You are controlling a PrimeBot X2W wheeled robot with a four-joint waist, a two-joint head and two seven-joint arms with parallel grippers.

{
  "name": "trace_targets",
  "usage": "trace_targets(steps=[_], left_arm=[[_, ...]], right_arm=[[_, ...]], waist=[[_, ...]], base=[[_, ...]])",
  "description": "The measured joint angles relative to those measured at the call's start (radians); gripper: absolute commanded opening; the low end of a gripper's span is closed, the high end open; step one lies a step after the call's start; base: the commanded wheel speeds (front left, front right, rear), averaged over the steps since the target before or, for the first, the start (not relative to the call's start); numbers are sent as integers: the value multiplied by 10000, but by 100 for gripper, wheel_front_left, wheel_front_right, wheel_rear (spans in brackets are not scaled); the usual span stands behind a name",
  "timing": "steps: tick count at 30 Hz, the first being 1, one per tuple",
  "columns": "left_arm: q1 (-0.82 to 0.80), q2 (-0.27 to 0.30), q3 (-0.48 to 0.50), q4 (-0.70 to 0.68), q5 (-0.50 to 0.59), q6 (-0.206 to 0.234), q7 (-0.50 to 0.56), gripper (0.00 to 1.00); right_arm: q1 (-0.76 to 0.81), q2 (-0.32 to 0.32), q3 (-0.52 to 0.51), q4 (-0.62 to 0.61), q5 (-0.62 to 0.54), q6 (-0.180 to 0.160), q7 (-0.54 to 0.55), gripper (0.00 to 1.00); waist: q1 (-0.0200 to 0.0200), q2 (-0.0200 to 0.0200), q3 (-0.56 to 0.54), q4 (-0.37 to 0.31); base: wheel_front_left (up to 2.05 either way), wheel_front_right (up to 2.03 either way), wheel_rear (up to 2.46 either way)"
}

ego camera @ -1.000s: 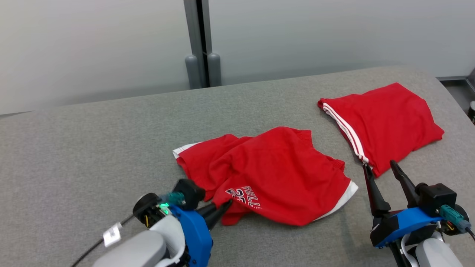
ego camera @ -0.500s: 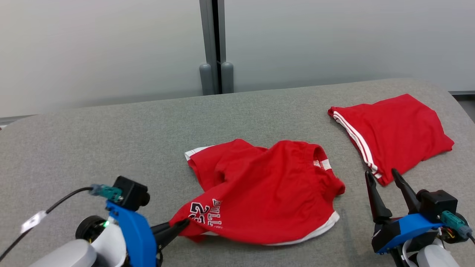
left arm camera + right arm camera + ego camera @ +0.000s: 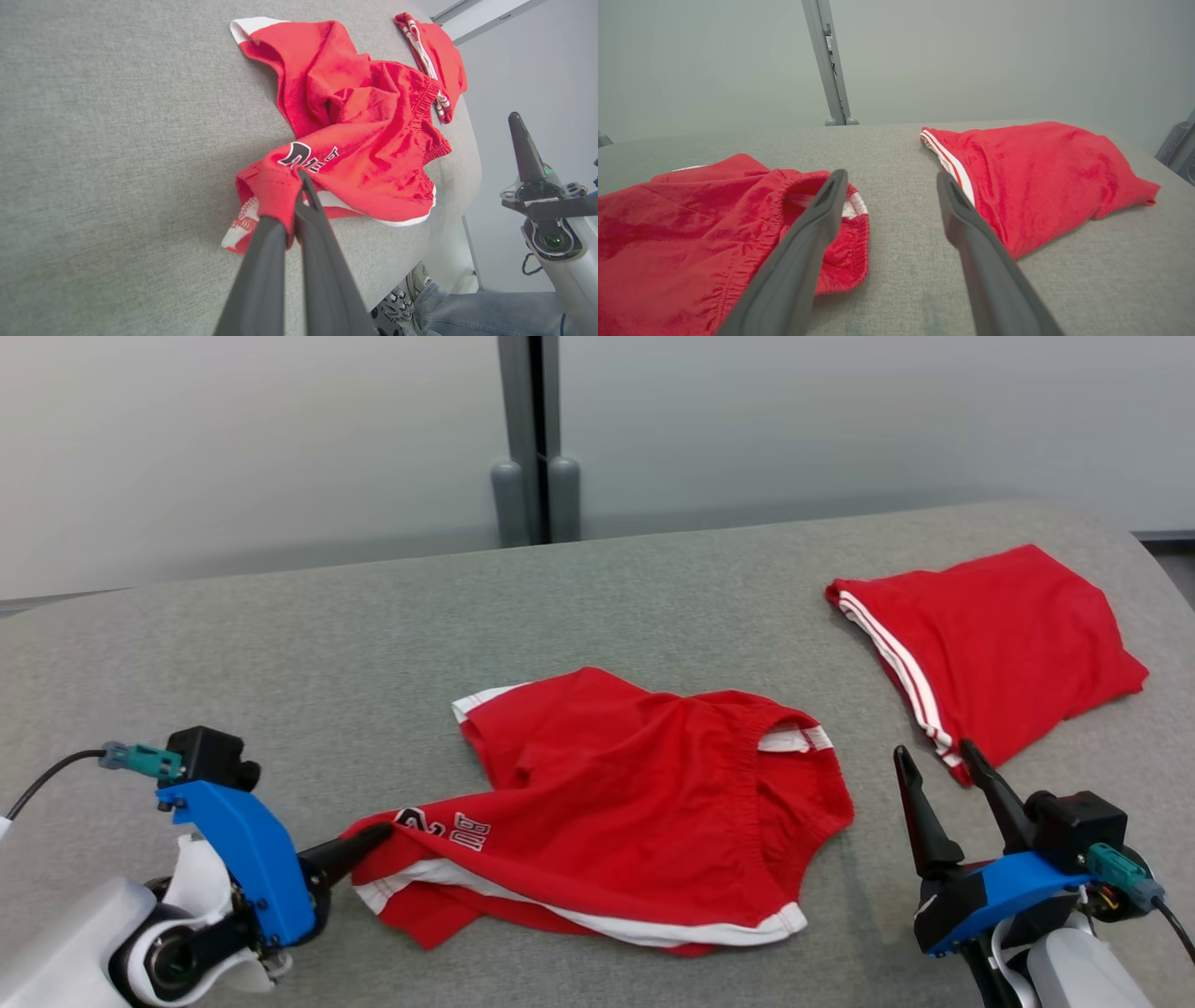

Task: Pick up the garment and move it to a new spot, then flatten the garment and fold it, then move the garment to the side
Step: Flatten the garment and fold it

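The garment [image 3: 635,803] is a pair of red shorts with white trim and dark lettering, crumpled in the middle of the grey table [image 3: 280,653]. My left gripper [image 3: 378,833] is shut on its hem corner near the lettering, low at the table's front left. In the left wrist view the garment [image 3: 364,140] trails away from the pinched fold at the left gripper [image 3: 294,179]. My right gripper [image 3: 934,756] stands open at the front right, nothing between its fingers. From the right wrist, the right gripper [image 3: 892,179] points between the garment's waistband [image 3: 808,224] and another red piece.
A second red garment with white stripes [image 3: 990,644] lies folded at the table's back right, also seen as the striped red garment [image 3: 1041,177]. Frosted wall panels with a grey post [image 3: 532,439] stand behind. A person's jeans and shoe [image 3: 420,303] show below the table's edge.
My left gripper has dragged the garment's lettered corner leftwards, stretching the shorts out. The head camera has shifted. The right gripper stays open in place.
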Motion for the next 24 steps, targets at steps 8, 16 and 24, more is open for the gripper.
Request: trace_targets(steps=[8,16,24], left_arm=[[-731,-886,54,3490,-67,-316,98,0],[-960,-1532,-213,4667,640,-422,-754,100],[-1270,-936,-729,4502,2600,-456,-3041,100]], right_arm=[[-227,-77,173,230,165,0,-13,100],[-239,12,253,397,194,0,-25,100],[-167,-8,232,265,190,0,-29,100]], waist=[[1,0,236,-588],[0,1,59,-445],[-1,0,-207,88]], base=[[0,0,0],[0,0,0],[0,0,0]])
